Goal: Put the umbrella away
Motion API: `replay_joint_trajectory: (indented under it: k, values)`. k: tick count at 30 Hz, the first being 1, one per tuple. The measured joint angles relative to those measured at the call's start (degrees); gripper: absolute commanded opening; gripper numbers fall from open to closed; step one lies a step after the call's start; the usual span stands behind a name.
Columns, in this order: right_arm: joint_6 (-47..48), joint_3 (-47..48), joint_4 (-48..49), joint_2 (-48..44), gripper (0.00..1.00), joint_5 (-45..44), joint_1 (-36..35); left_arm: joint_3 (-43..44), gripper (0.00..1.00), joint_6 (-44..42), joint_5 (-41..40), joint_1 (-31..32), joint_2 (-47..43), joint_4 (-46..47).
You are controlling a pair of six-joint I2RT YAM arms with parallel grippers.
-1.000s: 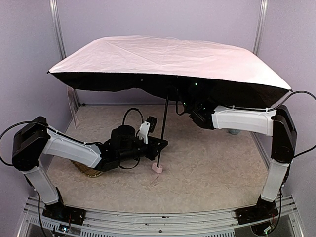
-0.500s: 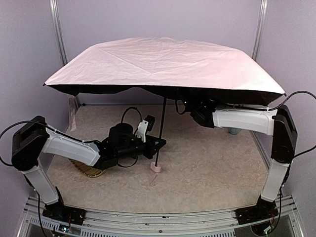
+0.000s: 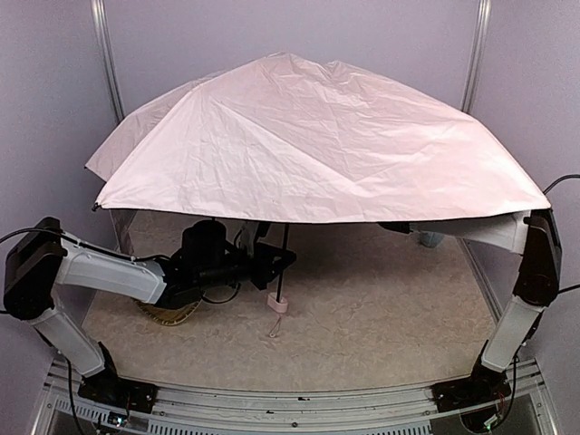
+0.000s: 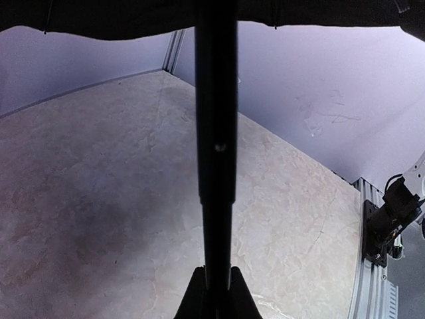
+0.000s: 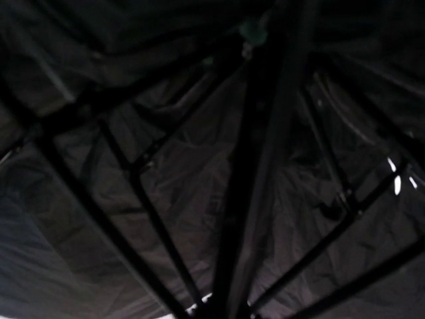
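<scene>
The umbrella [image 3: 308,136] stands open, and its pale pink canopy covers most of the top view. Its thin black shaft [image 3: 282,267] runs down to a small whitish handle [image 3: 280,306] just above the table. My left gripper [image 3: 275,265] is shut on the lower shaft; in the left wrist view the shaft [image 4: 216,133] rises straight from between the closed fingers [image 4: 192,302]. The canopy hides my right gripper from above. The right wrist view shows only black lining [image 5: 192,173], ribs [image 5: 153,219] and the dark shaft [image 5: 252,166]; the jaws cannot be made out.
A woven straw tray [image 3: 168,314] lies on the table under my left forearm. A small grey object [image 3: 430,239] sits at the back right beside the right arm [image 3: 535,263]. Metal frame posts [image 3: 106,54] stand at the rear corners against purple walls.
The canopy has tipped toward the camera, hiding its black underside and my right gripper and forearm. My left arm and the shaft shifted slightly left and back.
</scene>
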State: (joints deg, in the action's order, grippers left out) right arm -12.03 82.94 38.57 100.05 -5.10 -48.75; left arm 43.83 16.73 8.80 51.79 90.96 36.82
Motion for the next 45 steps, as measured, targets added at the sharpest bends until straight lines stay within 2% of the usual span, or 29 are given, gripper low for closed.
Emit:
replay_joint_trajectory:
  k: [9,18,28,34,39,43,45]
  values:
    - [2.54,-3.87,1.46,-0.76,0.00,-1.66,-3.10,0.02,0.00,1.60,2.47,0.04,-1.09,-0.07]
    - [3.17,-12.96,-4.33,-0.96,0.00,4.09,-8.41,2.38,0.00,4.26,-0.52,-4.50,-7.43,5.64]
    - [0.70,-13.42,-4.44,-2.16,0.00,9.01,-6.78,2.51,0.00,3.52,0.04,-4.42,-7.50,5.01]
    - [-1.57,-13.03,-5.05,-2.47,0.00,13.51,-5.09,2.64,0.19,0.94,1.66,-4.68,-8.13,3.02]
    - [-4.26,-13.05,-3.23,-2.47,0.00,13.84,-2.21,2.60,0.55,-3.08,4.00,-5.44,-9.84,2.25]
    - [-7.23,-13.46,0.85,-2.47,0.00,13.05,-0.90,2.49,0.68,-3.69,7.13,-6.03,-9.40,2.23]
    - [-8.09,-13.68,2.95,-2.47,0.00,13.00,-0.96,2.49,0.72,-3.69,9.46,-6.45,-8.44,2.62]
